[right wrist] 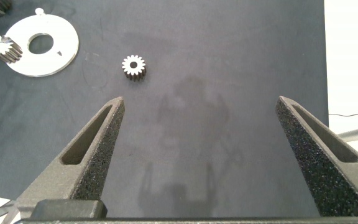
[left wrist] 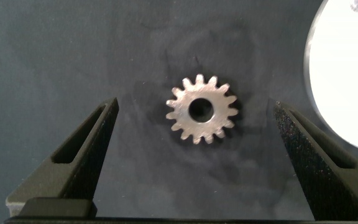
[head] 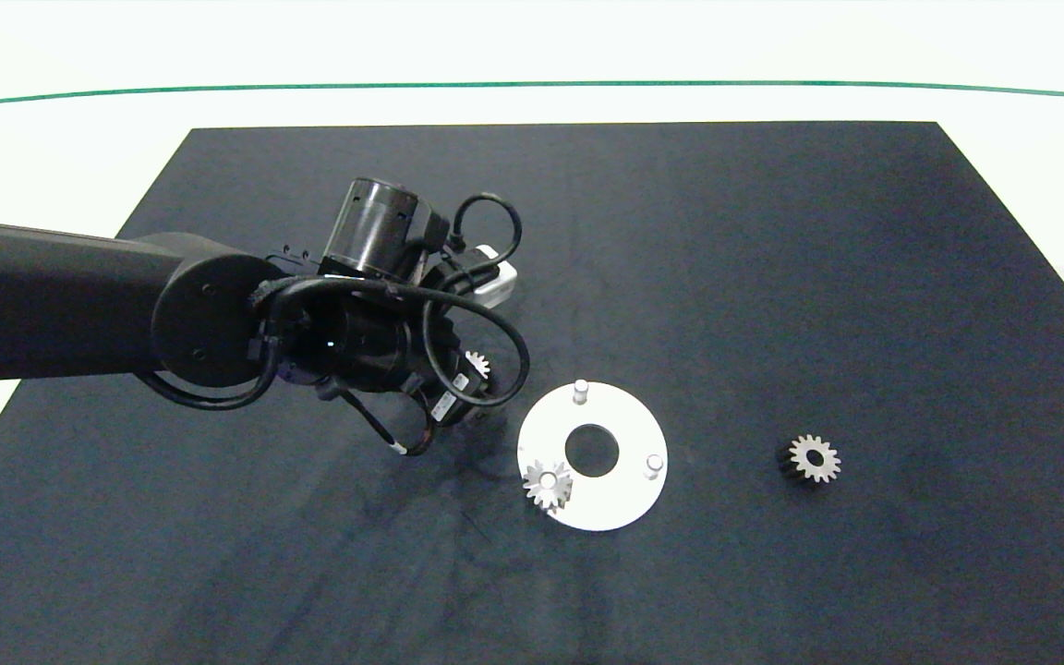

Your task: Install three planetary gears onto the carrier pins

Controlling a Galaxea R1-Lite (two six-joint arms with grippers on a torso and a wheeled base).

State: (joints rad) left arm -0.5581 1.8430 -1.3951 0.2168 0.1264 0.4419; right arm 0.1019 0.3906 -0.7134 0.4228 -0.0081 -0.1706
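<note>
The white carrier disc [head: 626, 503] lies on the mat with three pins. One planetary gear [head: 548, 483] sits on the near-left pin. The far pin [head: 580, 389] and the right pin [head: 653, 463] are bare. A second gear [head: 477, 364] lies flat on the mat just left of the disc, under my left arm's wrist [head: 375, 332]. In the left wrist view this gear [left wrist: 202, 110] lies between the fingers of my open left gripper [left wrist: 195, 106], untouched. A third gear [head: 813, 458] rests on the mat right of the disc. My right gripper [right wrist: 201, 99] hangs open above bare mat, well away from that gear [right wrist: 133, 65].
A dark mat [head: 772, 277] covers the white table, whose far side carries a green line [head: 532, 85]. The disc's rim [left wrist: 328, 93] shows close beside the left gripper. The right arm is outside the head view.
</note>
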